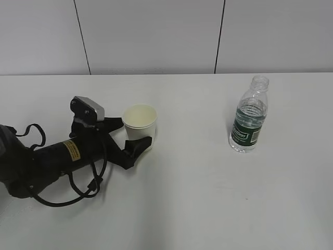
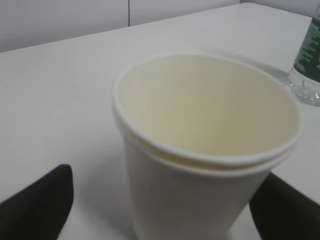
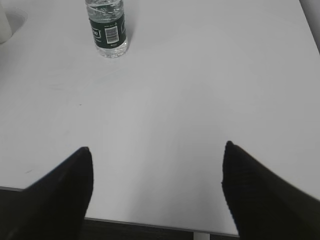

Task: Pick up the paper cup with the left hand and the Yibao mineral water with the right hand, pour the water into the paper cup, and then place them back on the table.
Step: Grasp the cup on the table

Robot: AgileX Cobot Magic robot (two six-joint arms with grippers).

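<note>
Left tool point(image 1: 136, 136) straddled the paper cup point(image 1: 139, 123) on the surface point(image 1: 197, 187), spread, not yet gripping; right tool point(image 3: 155, 195) gaped, far from the bottle point(image 1: 248, 117). Hard closing could crush or tip the cup.

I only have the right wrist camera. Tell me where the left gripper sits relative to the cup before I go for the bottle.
Observer: The left gripper is open, with one finger on each side of the paper cup. I cannot tell whether it is touching the cup.
Operator: My view crops the bottle's top. Report whether it's capped.
Observer: The Yibao mineral water has no cap. Its mouth is open and it stands upright.
Operator: Check inside the cup.
Observer: In the left wrist view, the cup's inside looks empty, with no water visible.
</note>
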